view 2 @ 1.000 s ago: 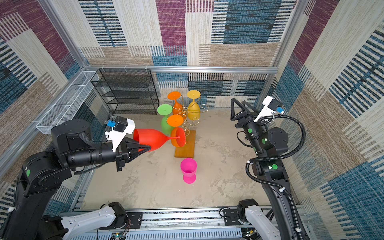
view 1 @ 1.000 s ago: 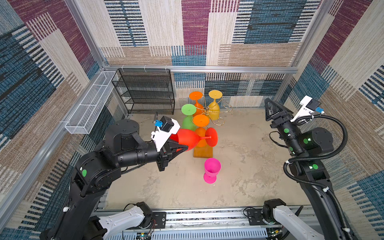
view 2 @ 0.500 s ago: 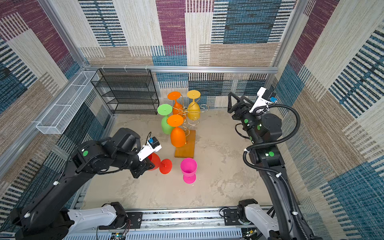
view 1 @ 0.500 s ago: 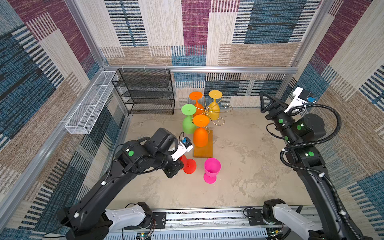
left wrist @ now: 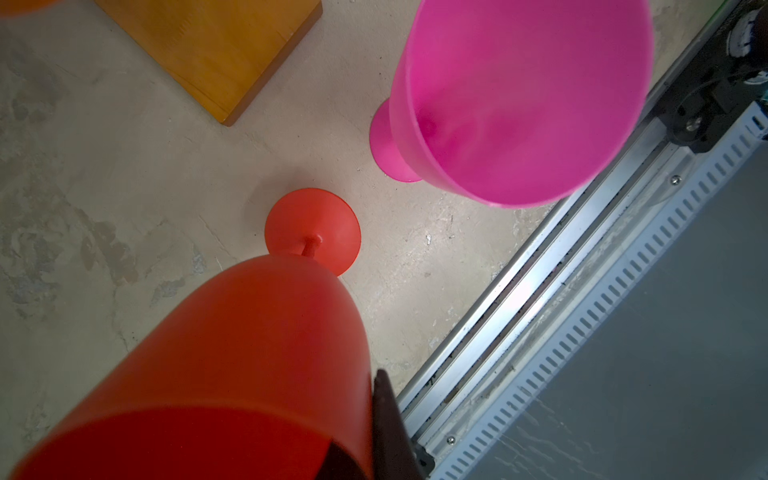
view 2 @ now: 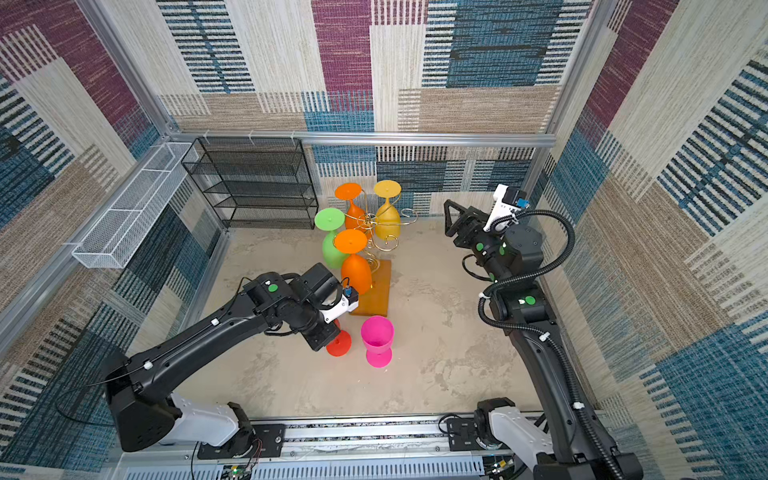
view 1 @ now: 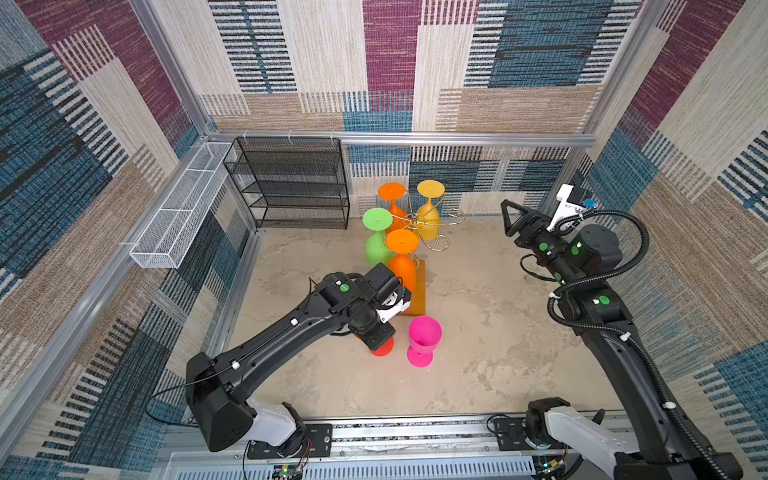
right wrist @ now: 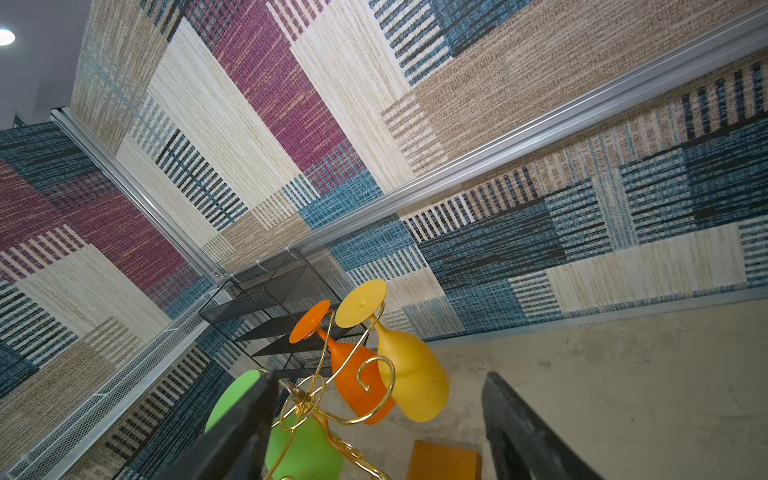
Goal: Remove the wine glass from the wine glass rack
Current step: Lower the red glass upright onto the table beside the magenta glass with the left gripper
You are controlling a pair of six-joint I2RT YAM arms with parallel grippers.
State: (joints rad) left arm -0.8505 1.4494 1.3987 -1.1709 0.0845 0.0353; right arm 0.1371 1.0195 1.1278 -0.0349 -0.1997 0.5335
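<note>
The wine glass rack is gold wire on an orange-brown wooden base. Green, yellow and two orange glasses hang from it upside down. My left gripper is shut on the rim of a red wine glass, one finger inside the bowl and one outside. The glass is held upright, low over the floor. Its foot is beside a pink glass that stands on the floor. My right gripper hangs open and empty in the air, right of the rack.
A black mesh shelf stands against the back wall, left of the rack. A long white wire basket hangs on the left wall. The metal rail at the front edge runs close to the pink glass.
My left arm has swung down with the red glass, from holding it on its side up high to upright beside the pink glass. The right arm has shifted slightly left, toward the rack.
</note>
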